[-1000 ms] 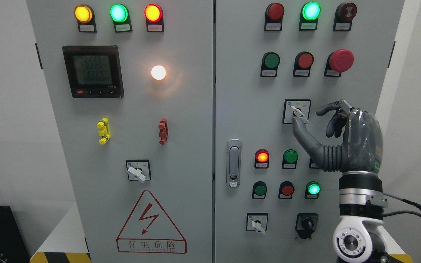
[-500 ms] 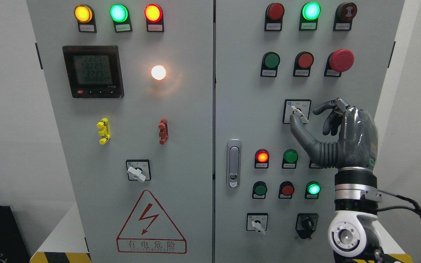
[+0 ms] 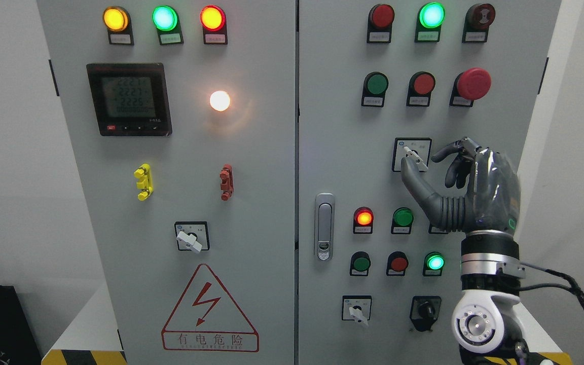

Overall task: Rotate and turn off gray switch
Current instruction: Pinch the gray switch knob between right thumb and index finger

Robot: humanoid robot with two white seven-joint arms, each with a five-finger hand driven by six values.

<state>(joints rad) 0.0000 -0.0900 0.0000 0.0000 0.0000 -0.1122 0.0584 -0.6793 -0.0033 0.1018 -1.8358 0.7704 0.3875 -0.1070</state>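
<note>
Gray switch (image 3: 415,157): a small rotary knob with a short pale lever, mounted on a square plate on the right door of the control cabinet (image 3: 332,152), below the row of round push buttons and above the small indicator lamps. Lever points down and to the right.

Handling, as I judge it: rigid plastic, fixed to the panel, so nothing to lift; it should turn about its own centre with a stiff click. Lever is narrow and smooth, so a pinch across its two flat sides looks the sounder hold, since a push on the tip may slip off.

Right hand (image 3: 462,182): raised beside the switch, thumb reaching up to just under the lever, other fingers curled and apart from it. It holds nothing that I can see. Whether the thumb tip touches the lever cannot be told.

Hard to make out: the print on the switch plate is too small to read, so the off position is unknown. Left arm not visible.
</note>
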